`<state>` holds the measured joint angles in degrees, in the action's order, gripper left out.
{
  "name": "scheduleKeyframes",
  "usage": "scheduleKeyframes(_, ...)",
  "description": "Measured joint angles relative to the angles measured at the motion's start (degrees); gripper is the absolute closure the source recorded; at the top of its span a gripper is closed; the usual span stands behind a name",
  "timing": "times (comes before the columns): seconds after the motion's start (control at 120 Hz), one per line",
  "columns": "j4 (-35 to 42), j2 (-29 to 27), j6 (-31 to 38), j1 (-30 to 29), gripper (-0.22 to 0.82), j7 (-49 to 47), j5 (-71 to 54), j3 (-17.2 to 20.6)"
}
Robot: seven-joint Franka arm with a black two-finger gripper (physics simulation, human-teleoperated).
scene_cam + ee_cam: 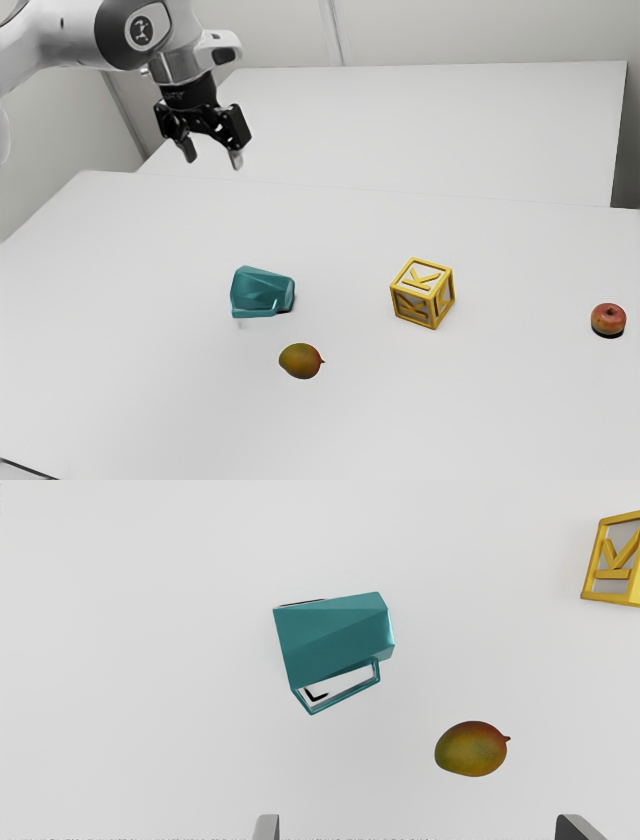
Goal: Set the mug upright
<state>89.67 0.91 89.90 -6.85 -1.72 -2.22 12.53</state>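
Ext. view: arm (60,38) cut off. Wrist view: block (614,574) ditto. Mug (335,640) int. hidden.

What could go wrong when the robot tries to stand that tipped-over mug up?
The mug lies on its side, so it might roll or slip as the open jaws close on it. Its handle juts out from the body and could spoil the grip. The mango lies nearby, so a careless sweep might knock it away.

1 mango (471,749), 1 block (422,293), 1 apple (608,319)
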Motion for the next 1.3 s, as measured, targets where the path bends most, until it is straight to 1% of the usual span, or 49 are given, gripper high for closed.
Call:
scheduleKeyframes(0.308, 0.45, -0.45, -1.03, -1.37, 0.0, -0.24, 0.62, -0.14)
scheduleKeyframes(0.542, 6.33, -1.19, -0.35, -2.53, 0.0, 0.12, 6.63, -0.48)
scheduleKeyframes(0.642, 10.21, -1.37, 1.63, -3.15, 0.0, 1.94, 8.92, -0.49)
scheduleKeyframes(0.85, 17.77, -1.94, 8.64, -5.24, 0.0, 7.99, 13.17, -0.5)
scheduleKeyframes(1.1, 21.5, 1.72, 13.57, -10.56, 0.0, 16.52, 19.34, -0.5)
scheduleKeyframes(1.15, 21.68, 3.16, 14.21, -13.0, 0.0, 18.19, 20.76, -0.48)
scheduleKeyframes(1.25, 21.78, 5.86, 15.03, -19.92, 0.0, 21.61, 24.07, -0.5)
scheduleKeyframes(1.3, 21.69, 6.87, 15.25, -21.72, 0.0, 23.22, 25.12, -0.51)
